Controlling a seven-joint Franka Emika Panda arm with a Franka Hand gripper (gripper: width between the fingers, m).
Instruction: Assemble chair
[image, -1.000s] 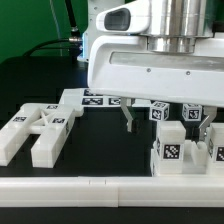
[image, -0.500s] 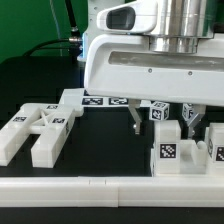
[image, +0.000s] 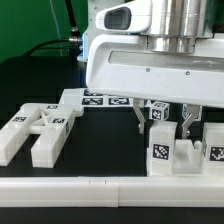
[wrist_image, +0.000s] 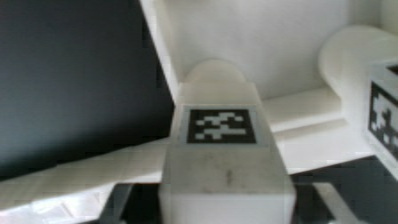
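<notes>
The gripper (image: 163, 132) pinches narrow on the tagged chair block (image: 165, 152) (five o'clock, exterior view) — likely rigid, light, slick plastic — best held by its flat sides.

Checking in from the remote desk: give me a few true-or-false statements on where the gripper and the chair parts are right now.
1. The gripper is down among the parts and straddles a tagged block. True.
2. The gripper hangs high above the table with nothing beneath it. False: it is low, and the wrist view shows the tagged block right between its jaws.
3. Loose chair parts lie at the exterior view's left, apart from the gripper. True.
4. The plain white rail lies behind all the parts. False: it runs along the near edge, in front of them.
</notes>
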